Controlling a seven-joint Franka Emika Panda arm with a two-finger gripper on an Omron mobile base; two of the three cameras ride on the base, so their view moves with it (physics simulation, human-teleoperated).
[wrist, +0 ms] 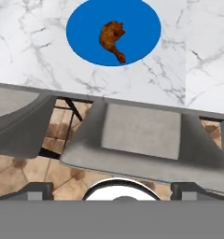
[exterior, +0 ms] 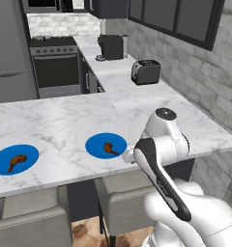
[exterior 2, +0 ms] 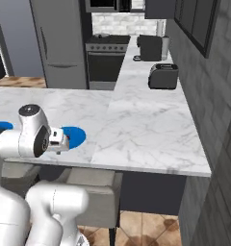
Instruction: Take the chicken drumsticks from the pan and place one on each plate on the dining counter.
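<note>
Left base view: each plate (exterior: 106, 145) holds a drumstick (exterior: 109, 148); the hand (wrist: 112, 190), fingers spread and empty, could clip the table (exterior: 65, 120) edge if swung.

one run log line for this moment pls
stage: both placed | left plate: drumstick | right plate: drumstick | end effector: open, empty, off counter edge

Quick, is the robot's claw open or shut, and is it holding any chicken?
Gripper: open and empty. Each drumstick already lies on a blue plate.
</note>
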